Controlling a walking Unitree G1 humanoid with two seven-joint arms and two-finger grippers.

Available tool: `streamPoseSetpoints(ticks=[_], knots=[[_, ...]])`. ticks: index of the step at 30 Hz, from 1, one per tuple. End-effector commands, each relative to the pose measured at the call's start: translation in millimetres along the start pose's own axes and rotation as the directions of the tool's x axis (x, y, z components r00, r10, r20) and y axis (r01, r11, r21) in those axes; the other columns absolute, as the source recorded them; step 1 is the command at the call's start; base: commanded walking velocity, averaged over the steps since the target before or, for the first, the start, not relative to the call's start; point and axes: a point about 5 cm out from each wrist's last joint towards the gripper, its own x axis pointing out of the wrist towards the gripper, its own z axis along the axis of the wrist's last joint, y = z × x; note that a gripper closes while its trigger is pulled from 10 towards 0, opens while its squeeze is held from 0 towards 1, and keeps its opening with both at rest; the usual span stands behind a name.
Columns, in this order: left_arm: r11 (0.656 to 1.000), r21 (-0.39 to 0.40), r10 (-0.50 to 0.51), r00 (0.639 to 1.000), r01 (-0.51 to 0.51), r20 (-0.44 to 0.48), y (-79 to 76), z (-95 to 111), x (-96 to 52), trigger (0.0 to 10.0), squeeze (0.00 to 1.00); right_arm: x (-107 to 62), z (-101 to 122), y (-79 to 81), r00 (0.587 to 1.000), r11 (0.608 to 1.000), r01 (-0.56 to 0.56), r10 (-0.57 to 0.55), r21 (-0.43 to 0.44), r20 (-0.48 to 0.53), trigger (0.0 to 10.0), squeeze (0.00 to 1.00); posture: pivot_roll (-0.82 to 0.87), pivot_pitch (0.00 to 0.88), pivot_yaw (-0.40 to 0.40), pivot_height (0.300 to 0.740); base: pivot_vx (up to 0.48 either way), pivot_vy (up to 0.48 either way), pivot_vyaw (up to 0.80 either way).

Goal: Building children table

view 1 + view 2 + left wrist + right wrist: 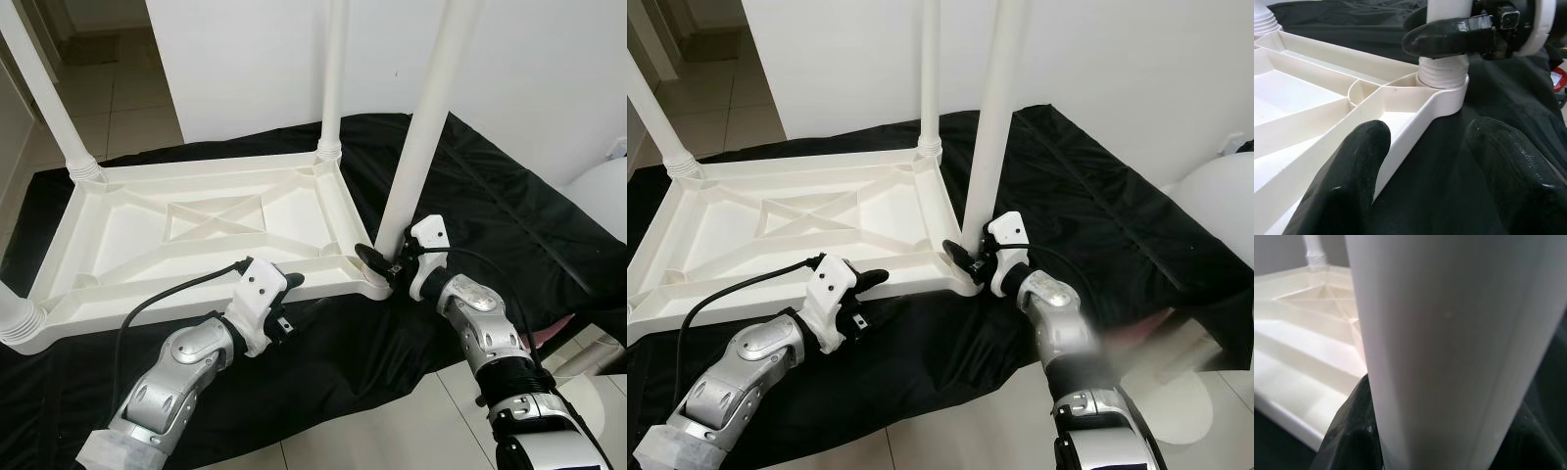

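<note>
On black cloth (470,196), upturned white tabletop (186,235) lying, legs pointing up. Right pincer (384,260) clamping near leg (416,147) at socket, likely seating it. Left pincer (299,294) spreading wide around tabletop edge, probably steadying.

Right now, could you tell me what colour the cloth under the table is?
Black; the cloth shows best in the left eye view.

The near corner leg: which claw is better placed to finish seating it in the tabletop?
Probably the right claw: it already closes around the near corner leg just above its socket. The left claw is open, beside the tabletop edge.
</note>
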Motion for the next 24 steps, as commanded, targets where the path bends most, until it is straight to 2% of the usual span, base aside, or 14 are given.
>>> streamPoseSetpoints(ticks=[1,6,8,10,12,13,14,15,16,18,19,22,23,24], knots=[[1.0,0.016,-0.025,1.0,0.025,-0.019,-0.3,-3.7,-0.7,10.0,0.0,1.7,7.3,3.0,0.998,0.999,0.03,-0.031,0.023,0.046,10.0,0.0,-0.06,0.0,0.018,0.74,0.0,0.0,0.0],[1.0,0.024,-0.02,0.999,0.021,-0.028,1.3,-5.8,-4.2,10.0,0.0,2.1,11.7,13.5,0.985,0.985,0.155,-0.16,0.068,0.07,10.0,0.0,-0.07,0.0,0.02,0.74,0.0,0.0,0.0],[0.999,0.029,-0.015,0.999,0.016,-0.031,3.5,-6.2,-4.8,10.0,0.0,2.0,12.3,18.7,0.948,0.948,0.304,-0.311,0.094,0.062,10.0,0.0,-0.07,0.0,0.021,0.74,0.0,0.0,0.0],[0.999,0.029,-0.015,0.999,0.016,-0.031,3.5,-6.2,-4.8,10.0,0.0,2.0,12.3,18.7,0.948,0.948,0.304,-0.311,0.094,0.062,10.0,0.0,-0.07,0.0,0.021,0.74,0.0,0.0,0.0],[0.999,0.033,-0.013,0.999,0.013,-0.029,5.1,-5.6,-4.5,10.0,0.0,1.3,10.2,25.4,0.903,0.899,0.423,-0.429,0.118,0.035,10.0,0.0,-0.07,0.0,0.02,0.74,0.0,0.0,0.0],[0.999,0.033,-0.013,0.999,0.013,-0.029,5.1,-5.6,-4.5,10.0,0.0,1.3,10.2,25.4,0.903,0.899,0.423,-0.429,0.118,0.035,10.0,0.0,-0.07,0.0,0.02,0.74,0.0,0.0,0.0],[0.999,0.036,-0.012,0.999,0.013,-0.03,5.8,-5.6,-4.2,10.0,0.0,1.7,9.7,32.0,0.879,0.873,0.469,-0.476,0.131,0.028,10.0,0.0,-0.08,0.0,0.02,0.74,0.0,0.0,0.0],[0.999,0.038,-0.011,1.0,0.012,-0.029,6.5,-5.3,-3.9,10.0,0.0,1.6,8.7,37.1,0.851,0.844,0.519,-0.525,0.132,0.013,10.0,0.0,-0.08,0.0,0.019,0.74,0.0,0.0,0.0],[0.999,0.037,-0.01,0.999,0.012,-0.032,7.0,-5.6,-3.3,10.0,0.0,0.8,5.1,41.2,0.807,0.795,0.585,-0.591,0.163,-0.015,10.0,0.0,-0.08,0.0,0.02,0.74,0.0,0.0,0.0],[0.999,0.037,-0.01,0.999,0.012,-0.032,7.0,-5.6,-3.3,10.0,0.0,0.8,5.1,41.2,0.807,0.795,0.585,-0.591,0.163,-0.015,10.0,0.0,-0.08,0.0,0.02,0.74,0.0,0.0,0.0],[0.999,0.037,-0.011,0.999,0.012,-0.033,7.2,-5.7,-2.5,10.0,0.0,-0.4,2.2,44.2,0.768,0.751,0.636,-0.639,0.177,-0.05,10.0,0.0,-0.08,0.0,0.018,0.74,0.0,0.0,0.0],[0.999,0.037,-0.011,0.999,0.012,-0.033,7.2,-5.7,-2.5,10.0,0.0,-0.4,2.2,44.2,0.768,0.751,0.636,-0.639,0.177,-0.05,10.0,0.0,-0.08,0.0,0.018,0.74,0.0,0.0,0.0],[0.999,0.035,-0.015,0.999,0.016,-0.03,6.7,-5.1,-1.4,10.0,0.0,0.9,4.2,48.2,0.734,0.711,0.675,-0.675,0.199,-0.075,10.0,0.0,-0.07,0.0,0.018,0.74,0.0,0.0,0.0],[0.999,0.034,-0.016,0.999,0.017,-0.028,6.6,-4.9,-1.2,10.0,0.0,1.3,6.7,48.6,0.734,0.712,0.674,-0.675,0.197,-0.072,10.0,0.0,-0.07,0.0,0.018,0.74,0.0,0.0,0.0]])
